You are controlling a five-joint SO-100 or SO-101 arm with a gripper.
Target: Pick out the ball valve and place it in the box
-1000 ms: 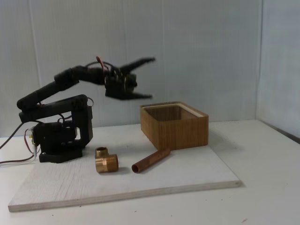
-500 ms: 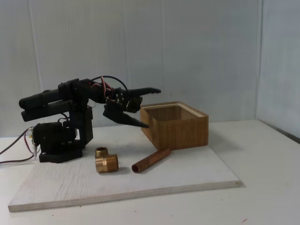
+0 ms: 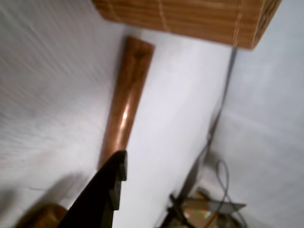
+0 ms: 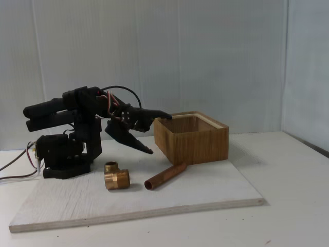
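Fingers (image 4: 159, 133) spread wide and empty, beside the box (image 4: 193, 139), above the board.

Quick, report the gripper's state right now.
Gripper: open, jaws spread wide, holding nothing, hovering beside the box.

In the fixed view the black arm stood on its base near the back left corner of the white board, folded low: the upper arm and forearm lay almost level, one just above the other, both pointing toward the left edge. The wrist turned back toward the right, with red and white wires looping over it. The gripper (image 4: 160, 132) was spread wide and held nothing; one finger reached out level to the right, the other slanted down toward the board. In the wrist view a single dark finger (image 3: 105, 192) rose from the bottom edge.
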